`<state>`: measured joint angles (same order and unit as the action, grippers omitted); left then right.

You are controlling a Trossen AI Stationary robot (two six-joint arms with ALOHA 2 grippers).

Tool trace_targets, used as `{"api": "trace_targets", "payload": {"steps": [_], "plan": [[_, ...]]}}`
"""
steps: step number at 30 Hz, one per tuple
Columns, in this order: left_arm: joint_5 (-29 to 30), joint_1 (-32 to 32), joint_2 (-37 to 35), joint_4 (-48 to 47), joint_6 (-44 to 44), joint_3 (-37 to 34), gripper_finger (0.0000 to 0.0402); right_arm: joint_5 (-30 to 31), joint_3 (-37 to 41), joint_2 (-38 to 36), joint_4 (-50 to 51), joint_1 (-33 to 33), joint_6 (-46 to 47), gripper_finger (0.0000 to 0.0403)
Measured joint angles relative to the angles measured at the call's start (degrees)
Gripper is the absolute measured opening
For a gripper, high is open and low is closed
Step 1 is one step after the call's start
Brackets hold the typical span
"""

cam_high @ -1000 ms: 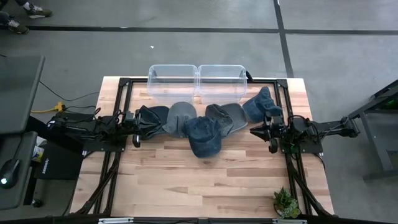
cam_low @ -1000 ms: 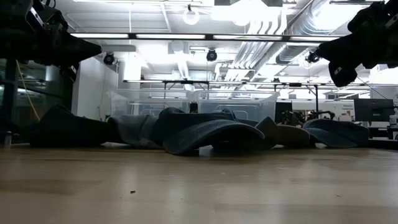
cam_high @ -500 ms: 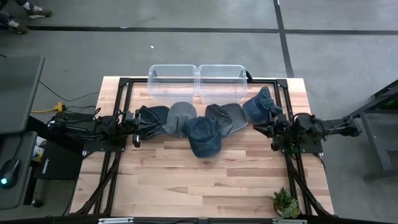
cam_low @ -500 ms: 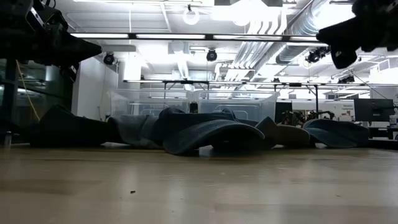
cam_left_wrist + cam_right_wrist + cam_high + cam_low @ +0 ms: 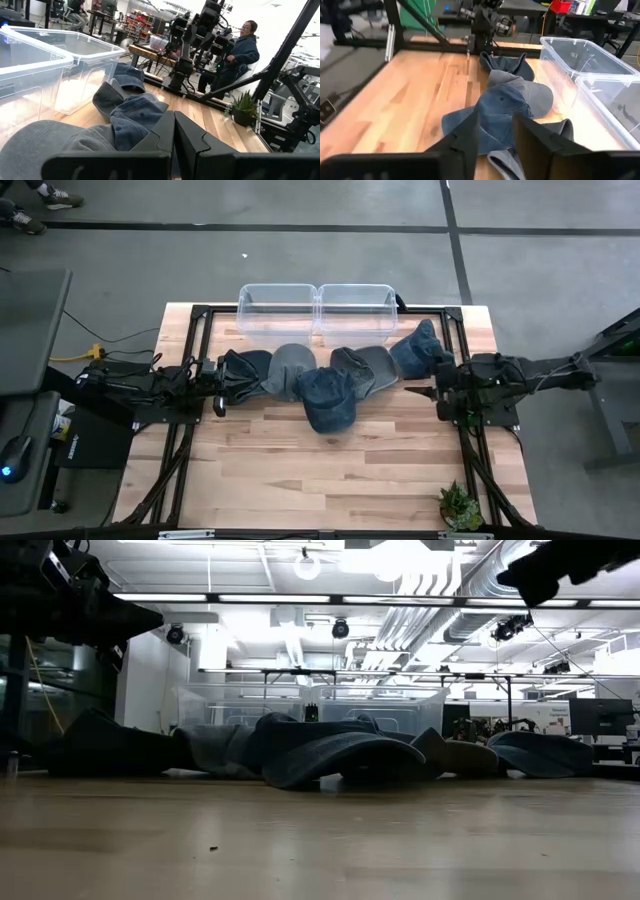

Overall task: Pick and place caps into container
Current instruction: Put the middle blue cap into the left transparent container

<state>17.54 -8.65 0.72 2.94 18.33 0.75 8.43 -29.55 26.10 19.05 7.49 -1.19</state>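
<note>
While both arms sit at the table's side edges, nothing is held yet: all caps lie on the wooden table (image 5: 300,470), none in a bin.

Two clear containers (image 5: 315,312) stand side by side at the far edge, past the cap row and off to the side of either pincer, both with nothing in them.

Caps: I count five in the high view, in an overlapping row between the two pincers. Outermost ones: dark cap (image 5: 243,370) right at the left gripper's tips, blue cap (image 5: 420,350) just beside the right gripper. Middle ones are stacked brim-over-crown, front blue cap (image 5: 328,402) on top of its neighbours.

Left gripper (image 5: 219,393): clenched, fingers pressed together in its wrist view, grasping nothing. Right gripper (image 5: 425,391): fingers apart with a clear gap in its wrist view, released, clear of the table, aimed along the row.

Risks, as I judge them:
- Overlap: pinching one cap likely drags a second, or two get lifted together.
- Floppy fabric: a thin pinch on crown cloth could slip; brim is the stiffer hold.
- Cap draping over the bin wall on release instead of dropping in.
</note>
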Motion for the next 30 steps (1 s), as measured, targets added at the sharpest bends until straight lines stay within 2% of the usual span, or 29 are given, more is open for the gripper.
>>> {"api": "trace_targets", "payload": {"steps": [4, 10, 16, 25, 30], "plan": [[0.0, 0.0, 0.0, 0.0, 0.0, 0.0, 0.0001, 1.3, -1.9, 7.1, 0.0, 0.0, 0.3, 0.0176], [0.0, 0.0, 0.0, 0.0, 0.0, 0.0, 0.0001, 6.5, -2.6, 16.2, -4.2, 0.0, 9.4, 0.026], [0.0, 0.0, 0.0, 0.0, 0.0, 0.0, 0.0001, 10.0, -2.6, 23.3, -11.3, -0.5, 19.1, 0.031], [0.0, 0.0, 0.0, 0.0, 0.0, 0.0, 0.0001, 0.7, -2.6, 33.0, -19.7, -7.3, 29.2, 0.0317], [0.0, 0.0, 0.0, 0.0, 0.0, 0.0, 0.0001, -7.2, -2.6, 37.5, -24.1, -13.4, 32.5, 0.0317]]}}
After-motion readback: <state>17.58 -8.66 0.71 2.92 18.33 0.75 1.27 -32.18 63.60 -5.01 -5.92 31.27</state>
